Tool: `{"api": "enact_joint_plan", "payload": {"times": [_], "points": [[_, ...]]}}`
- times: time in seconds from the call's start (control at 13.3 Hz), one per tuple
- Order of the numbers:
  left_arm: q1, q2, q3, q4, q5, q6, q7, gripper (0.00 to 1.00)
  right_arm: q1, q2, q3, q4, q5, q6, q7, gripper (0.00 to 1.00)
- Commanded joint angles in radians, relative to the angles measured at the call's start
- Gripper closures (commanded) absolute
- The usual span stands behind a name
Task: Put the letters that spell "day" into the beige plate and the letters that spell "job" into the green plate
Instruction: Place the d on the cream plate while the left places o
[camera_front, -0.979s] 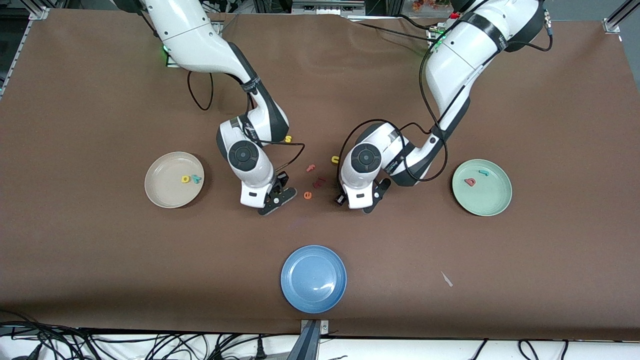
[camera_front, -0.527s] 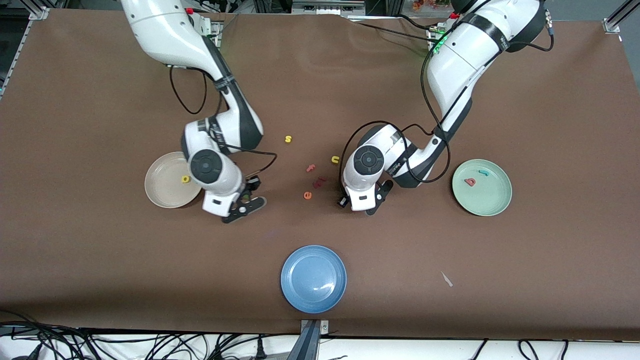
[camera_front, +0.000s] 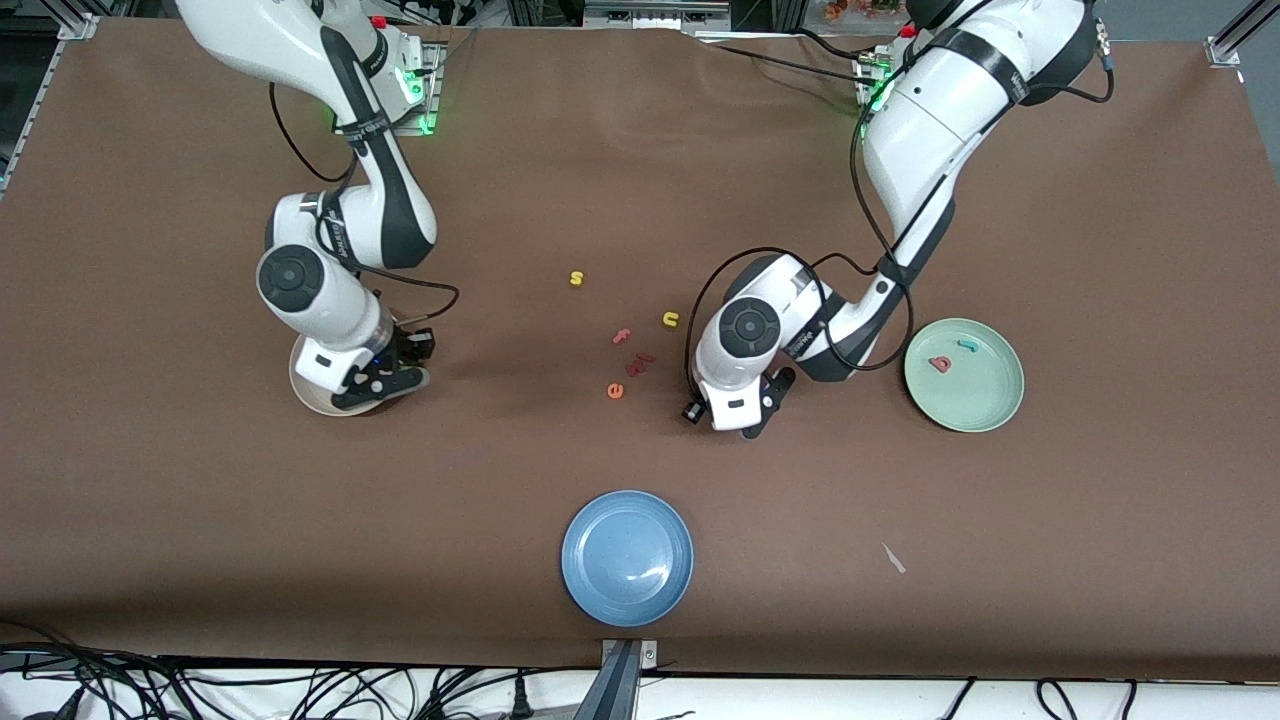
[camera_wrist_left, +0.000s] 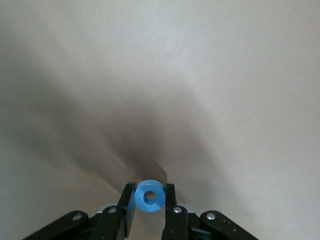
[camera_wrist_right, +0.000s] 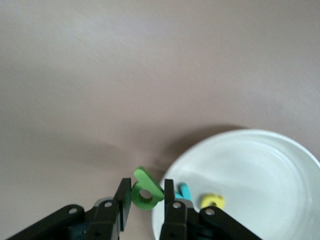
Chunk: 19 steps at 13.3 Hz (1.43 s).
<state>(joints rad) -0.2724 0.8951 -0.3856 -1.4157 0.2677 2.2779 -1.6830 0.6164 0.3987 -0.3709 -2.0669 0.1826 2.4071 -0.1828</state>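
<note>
The left gripper (camera_wrist_left: 149, 212), up over bare table between the loose letters and the green plate (camera_front: 990, 405), pinches the blue o (camera_wrist_left: 150, 196) between its fingertips, the ring upright and facing the wrist camera. The right gripper (camera_wrist_right: 146, 205), over the rim of the beige plate (camera_wrist_right: 260, 170), grips the green a (camera_wrist_right: 145, 192) between its jaws; the teal y (camera_wrist_right: 184, 190) and yellow d (camera_wrist_right: 212, 201) lie in that plate. The red-pink b (camera_front: 939, 364) and teal j (camera_front: 968, 346) lie in the green plate.

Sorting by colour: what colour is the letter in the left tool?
Blue: the o, clearest in the left wrist view.
</note>
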Motion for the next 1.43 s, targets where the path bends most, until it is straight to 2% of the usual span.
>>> {"api": "enact_joint_plan", "payload": {"times": [0.0, 0.08, 0.15, 0.23, 0.45, 0.6, 0.83, 1.05, 1.28, 1.36], "points": [[0.048, -0.1, -0.018, -0.006, -0.022, -0.09, 0.083, 1.0, 0.008, -0.064, -0.046, -0.097, 0.006, 0.049, -0.035, 0.95], [0.074, -0.144, -0.032, -0.005, -0.025, -0.186, 0.141, 1.0, 0.008, -0.06, -0.059, -0.096, 0.006, 0.047, -0.037, 0.8], [0.122, -0.187, -0.047, -0.012, -0.033, -0.271, 0.196, 1.0, 0.006, -0.057, -0.066, -0.09, 0.008, 0.044, -0.037, 0.26], [0.183, -0.221, -0.065, -0.018, -0.066, -0.337, 0.262, 1.0, 0.006, -0.057, -0.069, -0.085, 0.008, 0.043, -0.029, 0.0], [0.373, -0.277, -0.075, -0.023, -0.13, -0.602, 0.606, 1.0, 0.008, -0.058, -0.069, -0.026, 0.018, -0.037, 0.008, 0.0], [0.491, -0.28, -0.072, -0.047, -0.119, -0.692, 0.814, 1.0, 0.009, -0.055, -0.066, 0.054, 0.018, -0.164, 0.077, 0.0], [0.622, -0.274, -0.072, -0.127, -0.073, -0.658, 1.023, 1.0, 0.02, -0.051, -0.062, 0.125, 0.018, -0.285, 0.175, 0.0], [0.691, -0.271, -0.072, -0.296, -0.019, -0.438, 1.06, 1.0, 0.02, -0.055, -0.06, 0.166, 0.018, -0.373, 0.216, 0.0], [0.723, -0.252, -0.072, -0.318, -0.013, -0.402, 1.101, 1.0, 0.026, -0.055, -0.059, 0.246, 0.017, -0.497, 0.276, 0.0], [0.728, -0.246, -0.072, -0.318, -0.009, -0.378, 1.102, 0.9, 0.038, -0.054, -0.057, 0.26, 0.011, -0.515, 0.299, 0.0]]}}
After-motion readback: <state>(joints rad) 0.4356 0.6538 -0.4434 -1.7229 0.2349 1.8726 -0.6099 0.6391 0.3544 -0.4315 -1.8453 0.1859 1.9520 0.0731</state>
